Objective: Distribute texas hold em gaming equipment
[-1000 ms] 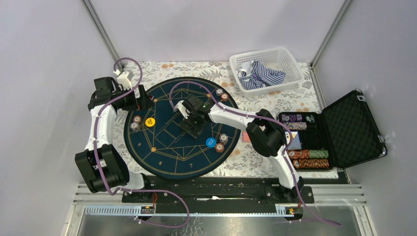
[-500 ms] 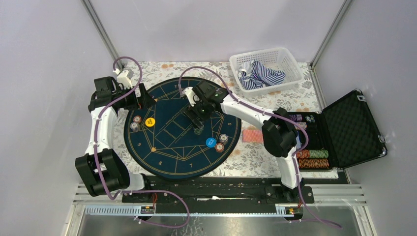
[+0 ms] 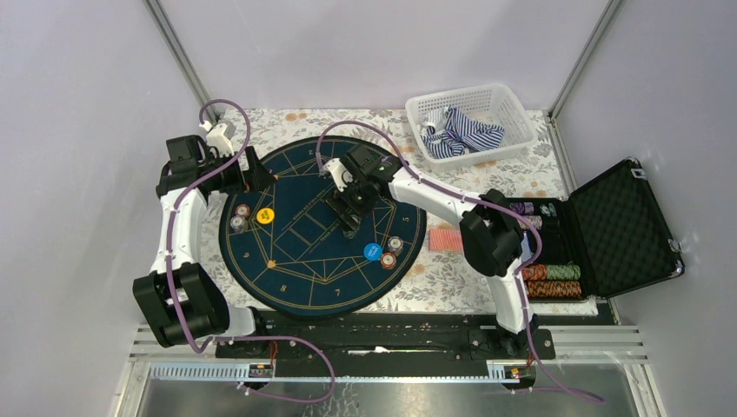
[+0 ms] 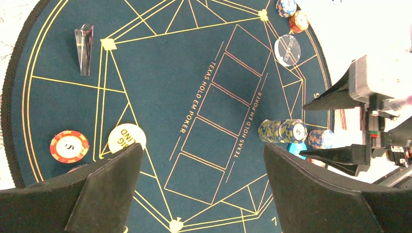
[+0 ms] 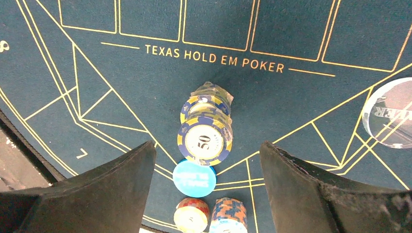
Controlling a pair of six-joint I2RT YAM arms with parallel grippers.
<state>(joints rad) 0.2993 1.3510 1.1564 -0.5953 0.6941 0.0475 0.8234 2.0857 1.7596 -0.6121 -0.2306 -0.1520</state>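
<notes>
I'm holding the right jaws wide open, empty, above the blue-yellow 50 chip stack (image 5: 205, 135) standing on the navy mat (image 5: 301, 102); left jaws are gaping empty too.

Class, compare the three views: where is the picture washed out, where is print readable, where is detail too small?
Left wrist: the top right corner beyond the mat is blown out white. Right wrist: mat lettering and the 50 on the chip stack read sharply; its own jaws are dark and soft. Top external: evenly lit, but chip faces are too small to read.
</notes>
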